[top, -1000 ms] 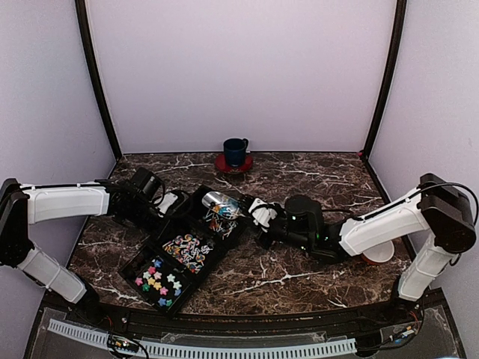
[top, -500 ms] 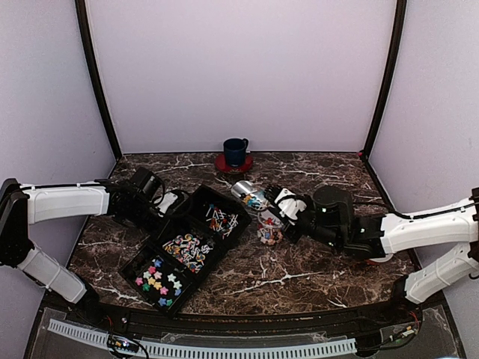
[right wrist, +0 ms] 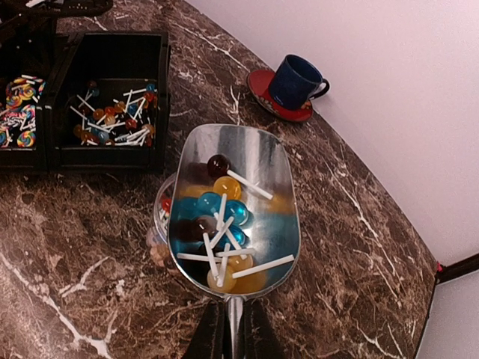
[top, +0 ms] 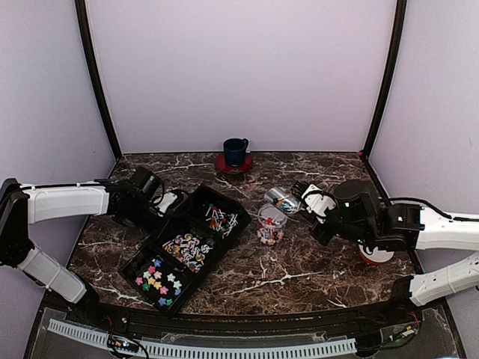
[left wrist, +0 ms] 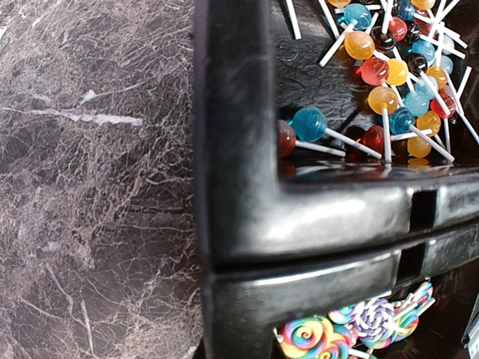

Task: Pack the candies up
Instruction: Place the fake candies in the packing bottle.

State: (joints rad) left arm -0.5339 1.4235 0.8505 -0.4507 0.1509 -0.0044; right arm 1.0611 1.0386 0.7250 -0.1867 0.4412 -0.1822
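Right gripper (right wrist: pixel 233 336) is clenched on the handle of a metal scoop (right wrist: pixel 254 146). The scoop carries ball lollipops (right wrist: pixel 217 213) on white sticks and hangs over the clear jar (top: pixel 270 223), partly covering its mouth. Some candies lie in that jar. Left gripper (top: pixel 174 203) is closed at the far-left rim of the black tray (left wrist: pixel 239 224); whether it pinches the rim cannot be told. The tray's 3 compartments hold more ball lollipops, swirl lollipops (left wrist: pixel 359 325) and star candies (top: pixel 159 282). At the back, a blue mug (top: pixel 235 150) stands on a red saucer (top: pixel 224 165).
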